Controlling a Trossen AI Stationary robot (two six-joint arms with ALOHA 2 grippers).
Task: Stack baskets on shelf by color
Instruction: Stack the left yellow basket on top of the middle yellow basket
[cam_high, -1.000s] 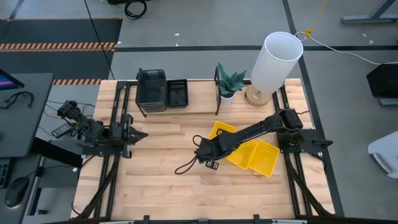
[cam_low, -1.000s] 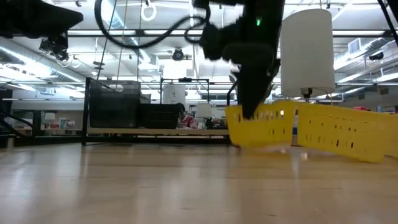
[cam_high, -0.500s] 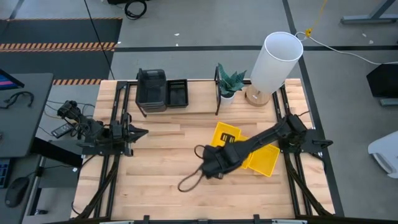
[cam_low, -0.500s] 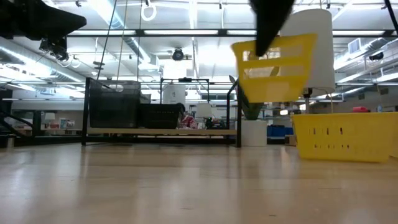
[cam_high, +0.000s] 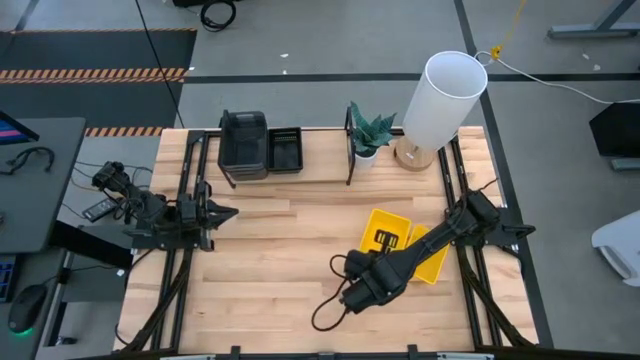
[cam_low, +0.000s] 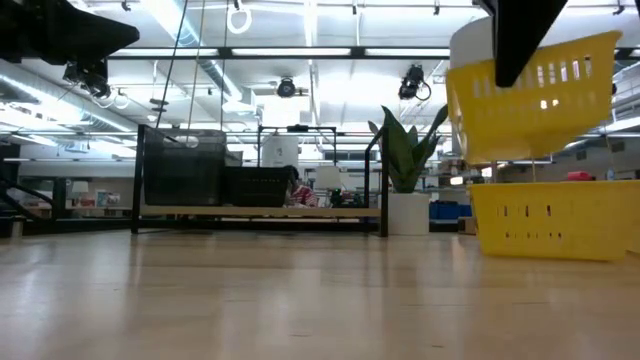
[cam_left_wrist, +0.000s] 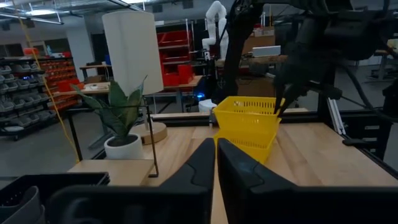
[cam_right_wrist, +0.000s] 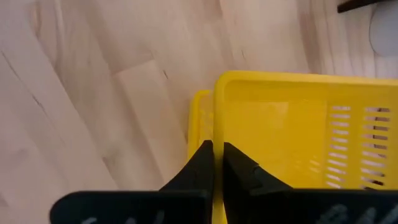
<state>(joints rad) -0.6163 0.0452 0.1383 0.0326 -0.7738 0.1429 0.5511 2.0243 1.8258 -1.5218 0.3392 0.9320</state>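
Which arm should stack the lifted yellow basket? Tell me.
Right. The right gripper already holds the yellow basket in the air, above another yellow basket. The left gripper waits, shut, at the table's far left.

Light: bright, even, from ceiling strip lights (cam_low: 300, 55) at twelve o'clock in the low view
Shadows: soft, faint
Glare: mild sheen on tabletop (cam_low: 300, 300)
Blur: near tabletop soft in low view

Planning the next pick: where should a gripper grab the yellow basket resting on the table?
Probably pinch the top rim of the resting yellow slotted plastic basket, coming down from above: it sits upright, open top, thin walls. The right gripper holds the lifted yellow basket by its rim likewise.
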